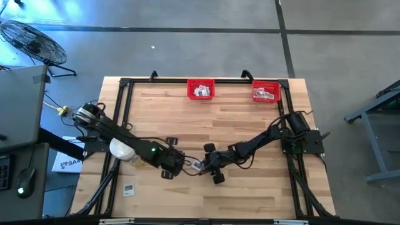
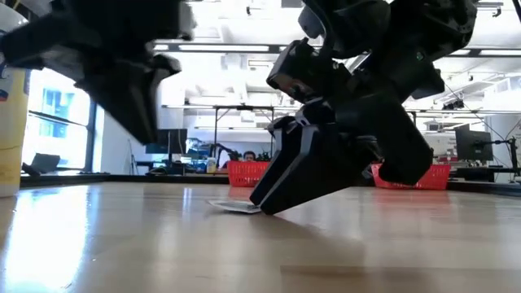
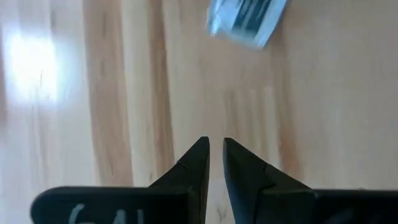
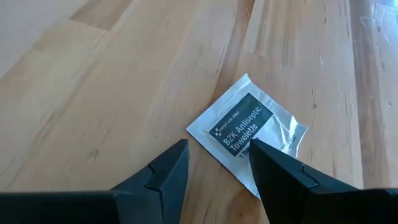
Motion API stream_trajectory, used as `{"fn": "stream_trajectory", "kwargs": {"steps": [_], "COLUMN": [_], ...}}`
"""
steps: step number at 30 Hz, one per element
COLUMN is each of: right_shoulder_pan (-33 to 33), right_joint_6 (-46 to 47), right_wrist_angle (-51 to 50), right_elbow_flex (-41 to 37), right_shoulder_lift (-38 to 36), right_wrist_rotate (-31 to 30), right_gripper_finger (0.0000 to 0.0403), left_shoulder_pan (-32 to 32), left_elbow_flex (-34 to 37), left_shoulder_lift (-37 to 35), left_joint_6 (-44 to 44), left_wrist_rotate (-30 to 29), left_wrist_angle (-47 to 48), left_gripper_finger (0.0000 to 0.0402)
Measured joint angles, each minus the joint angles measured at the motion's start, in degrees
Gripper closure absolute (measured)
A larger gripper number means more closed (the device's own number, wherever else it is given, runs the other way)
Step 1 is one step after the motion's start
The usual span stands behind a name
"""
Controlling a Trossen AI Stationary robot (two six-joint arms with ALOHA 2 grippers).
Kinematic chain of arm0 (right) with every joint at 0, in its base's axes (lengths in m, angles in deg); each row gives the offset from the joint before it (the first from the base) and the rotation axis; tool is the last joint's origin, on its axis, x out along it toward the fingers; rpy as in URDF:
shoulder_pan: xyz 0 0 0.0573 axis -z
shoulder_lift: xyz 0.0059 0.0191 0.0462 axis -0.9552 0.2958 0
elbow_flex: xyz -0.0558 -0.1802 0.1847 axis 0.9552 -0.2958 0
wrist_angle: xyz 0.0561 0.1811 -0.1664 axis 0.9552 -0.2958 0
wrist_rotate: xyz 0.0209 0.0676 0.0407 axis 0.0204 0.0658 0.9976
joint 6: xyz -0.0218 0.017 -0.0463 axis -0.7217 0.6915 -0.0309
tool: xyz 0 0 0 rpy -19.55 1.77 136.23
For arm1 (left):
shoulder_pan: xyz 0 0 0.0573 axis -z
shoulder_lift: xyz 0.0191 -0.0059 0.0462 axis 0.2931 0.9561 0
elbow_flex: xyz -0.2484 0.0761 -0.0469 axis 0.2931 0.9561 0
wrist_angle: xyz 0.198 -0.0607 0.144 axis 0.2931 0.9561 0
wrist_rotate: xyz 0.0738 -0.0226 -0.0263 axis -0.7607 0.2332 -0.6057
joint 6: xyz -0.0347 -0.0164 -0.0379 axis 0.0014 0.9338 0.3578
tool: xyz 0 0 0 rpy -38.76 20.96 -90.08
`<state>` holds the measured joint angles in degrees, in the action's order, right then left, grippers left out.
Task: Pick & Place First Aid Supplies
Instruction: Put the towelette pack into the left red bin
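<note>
The right gripper (image 4: 214, 158) hangs low over the middle of the table (image 1: 250, 187), its fingers apart and holding nothing. An antiseptic towelette packet (image 4: 247, 132) lies flat on the wood just ahead of those fingers, angled to them. One fingertip (image 4: 261, 152) overlaps the packet's near corner in the wrist view; whether it touches the foil cannot be told. The last line of print on the packet is hidden behind that finger.

In the low view the packet (image 2: 234, 206) shows only as a thin pale sliver at the foot of the right gripper (image 2: 273, 203), whose fingertips cover at most its right end.

The left gripper (image 3: 214, 146) faces the right one from the other side of the packet. Its fingers are nearly together with a narrow slit between them, empty. The packet (image 3: 245, 18) lies well beyond its tips, blurred and cut off at the picture's edge.

From above, the two grippers nearly meet and the packet (image 1: 197, 165) is a small pale spot between them.

Far beyond both grippers, two red bins (image 1: 200, 89) (image 1: 266, 92) at the table's far edge hold more packets, too small to count. In front of the left arm one more packet (image 1: 129, 189) lies alone, and a white cylinder (image 1: 122, 150) is partly covered by that arm.
</note>
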<state>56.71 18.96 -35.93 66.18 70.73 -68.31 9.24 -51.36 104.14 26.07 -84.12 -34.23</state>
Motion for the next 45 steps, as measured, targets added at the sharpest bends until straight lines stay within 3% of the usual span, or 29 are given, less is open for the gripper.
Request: {"fn": "stream_trajectory", "kwargs": {"steps": [3, 8, 16, 22, 30, 34, 40, 45], "right_shoulder_pan": [1.2, 2.9, 4.5, 3.5, 1.5, 0.5, -1.3, -3.1], "right_joint_6": [0.0, -0.8, -0.3, 0.7, 0.4, 3.4, 8.5, 10.1], "right_wrist_angle": [-1.2, -1.5, 4.1, 3.6, -4.1, -0.1, 5.7, 5.8], "right_elbow_flex": [0.1, 0.1, 0.4, 0.1, -0.5, -0.4, 0.6, 8.0], "right_shoulder_lift": [0.0, 1.4, 5.8, 3.2, -3.6, -4.4, -1.0, 5.2], "right_wrist_rotate": [1.2, 2.7, 1.3, 0.7, 0.0, -2.7, -10.3, -13.4], "right_gripper_finger": [0.0238, 0.0238, 0.0238, 0.0238, 0.0238, 0.0238, 0.0238, 0.0238], "left_shoulder_pan": [1.1, 1.1, 1.1, 1.1, 1.1, 1.1, 1.1, 1.1], "left_elbow_flex": [5.9, 15.2, 22.1, 23.5, 23.8, 23.8, 23.8, 23.8], "left_shoulder_lift": [-2.9, -5.0, -5.1, -5.1, -5.1, -5.1, -5.1, -5.1], "left_joint_6": [4.4, 7.1, 7.1, 7.6, 7.7, 7.7, 7.6, 7.5], "left_wrist_rotate": [-2.5, -1.8, -4.4, -5.4, -5.5, -6.4, -7.6, -8.0], "left_wrist_angle": [-3.5, -18.8, -32.8, -33.5, -33.6, -33.8, -34.4, -35.3], "left_gripper_finger": [0.0358, 0.0358, 0.0358, 0.0358, 0.0358, 0.0358, 0.0358, 0.0358]}}
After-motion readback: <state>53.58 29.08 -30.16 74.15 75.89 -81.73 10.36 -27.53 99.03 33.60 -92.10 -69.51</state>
